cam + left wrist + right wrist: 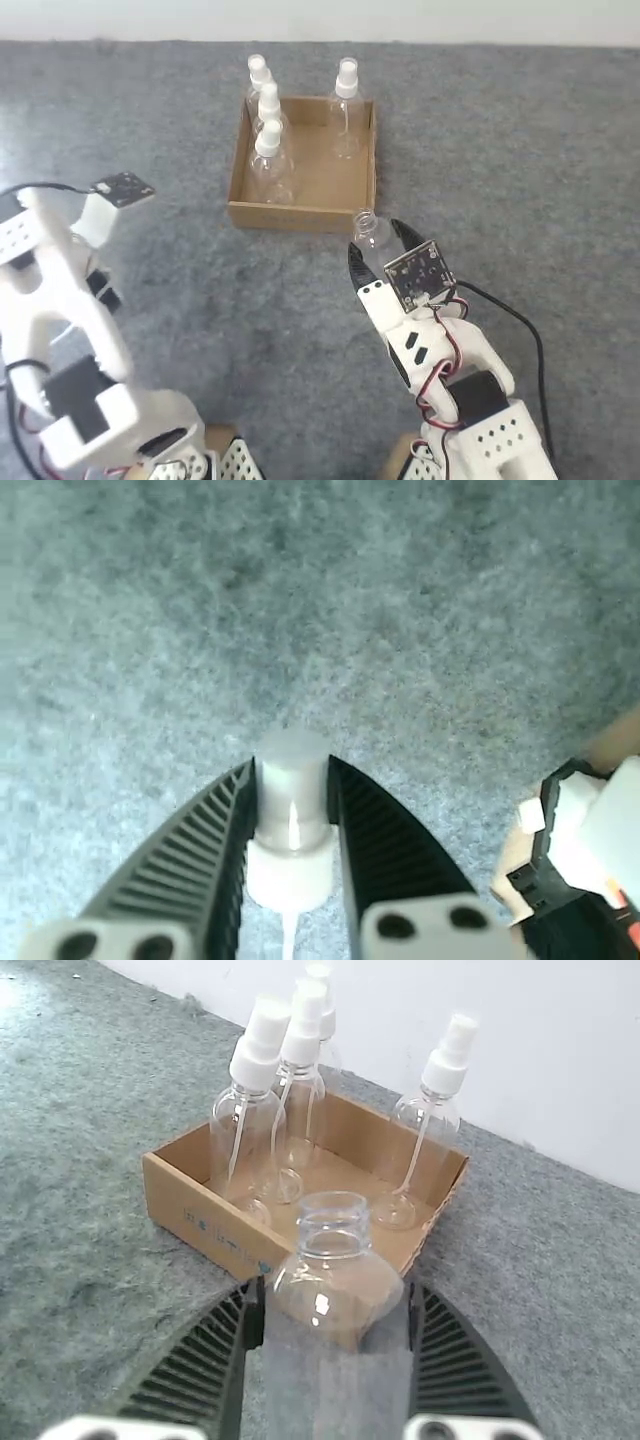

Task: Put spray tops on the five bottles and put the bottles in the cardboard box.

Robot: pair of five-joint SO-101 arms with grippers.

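Four capped bottles point(272, 150) stand in the cardboard box point(300, 216); the fifth bottle point(370, 233), uncapped, is pinched by the right tool point(377, 245) just beside it, the left tool point(290, 768) pinching the last spray top point(290, 830) over the worktop point(400, 630).

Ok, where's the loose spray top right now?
Left wrist view: the spray top is clamped in the left gripper, over grey carpet.

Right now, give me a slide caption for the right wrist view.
Right pincer shut on an uncapped bottle just outside the box, where four capped bottles stand.
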